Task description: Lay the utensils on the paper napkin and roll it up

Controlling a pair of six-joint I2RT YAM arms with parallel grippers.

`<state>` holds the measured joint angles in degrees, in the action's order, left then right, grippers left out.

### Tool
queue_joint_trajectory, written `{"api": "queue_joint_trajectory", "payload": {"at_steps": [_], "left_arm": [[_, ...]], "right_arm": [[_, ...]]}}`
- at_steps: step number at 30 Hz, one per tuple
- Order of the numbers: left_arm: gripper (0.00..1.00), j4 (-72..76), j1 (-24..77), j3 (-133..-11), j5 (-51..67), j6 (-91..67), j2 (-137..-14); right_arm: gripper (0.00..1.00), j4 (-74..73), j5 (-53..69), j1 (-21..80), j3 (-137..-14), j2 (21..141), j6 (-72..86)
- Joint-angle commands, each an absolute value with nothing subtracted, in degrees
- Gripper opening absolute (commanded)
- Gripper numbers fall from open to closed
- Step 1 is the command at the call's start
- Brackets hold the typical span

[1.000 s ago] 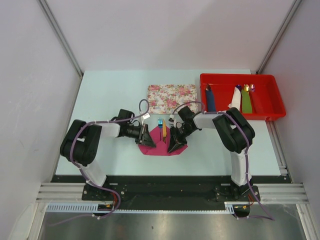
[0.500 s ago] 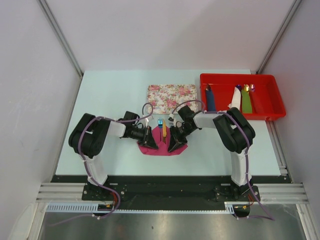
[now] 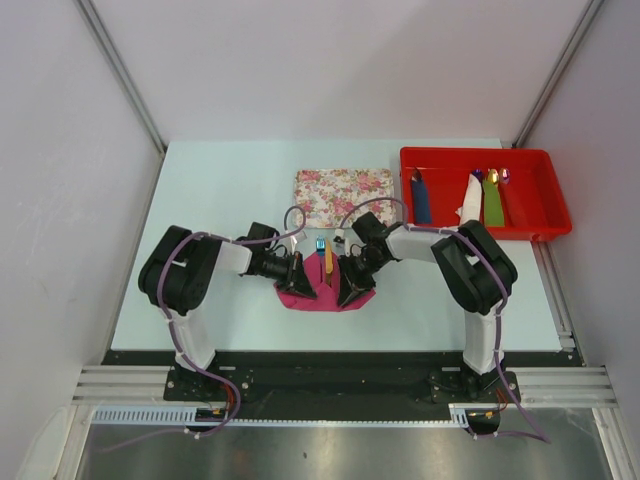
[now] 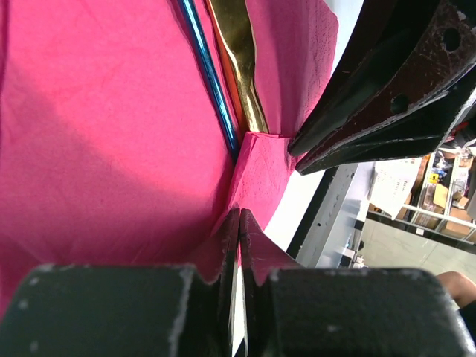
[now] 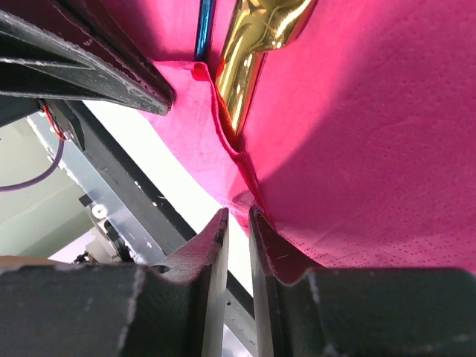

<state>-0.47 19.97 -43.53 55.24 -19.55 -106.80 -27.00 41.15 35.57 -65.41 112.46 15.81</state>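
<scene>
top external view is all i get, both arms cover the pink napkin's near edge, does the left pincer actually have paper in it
Observer: Yes. The left wrist view shows the left pincer shut on the near edge of the thin magenta-pink paper napkin, which stands up in a fold there.
Operator: and the right one
Observer: The right pincer is closed down to a thin slit, and the napkin's edge curls up between its tips.
Operator: cutlery ok
Observer: The shiny gold knife and slim dark blue fork lie side by side on the napkin, and their near ends meet the raised fold.
</scene>
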Motion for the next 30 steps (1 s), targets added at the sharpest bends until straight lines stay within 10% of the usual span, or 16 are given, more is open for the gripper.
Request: {"api": "queue_joint_trajectory", "payload": {"at_steps": [1, 15, 30], "left_arm": [[0.07, -1.14, 20.04, -44.47, 50.89, -18.63, -108.46], [0.06, -1.14, 20.04, -44.03, 50.63, -18.63, -108.54], [0.06, -0.7, 20.13, -44.03, 50.71, -18.72, -108.81]], "right_arm": [[0.21, -29.61, 38.33, 35.33, -64.16, 113.2, 12.92], [0.28, -36.74, 32.7, 34.36, -64.16, 107.68, 6.77], [0.68, -35.69, 25.85, 26.72, -62.93, 101.33, 13.53]]}}
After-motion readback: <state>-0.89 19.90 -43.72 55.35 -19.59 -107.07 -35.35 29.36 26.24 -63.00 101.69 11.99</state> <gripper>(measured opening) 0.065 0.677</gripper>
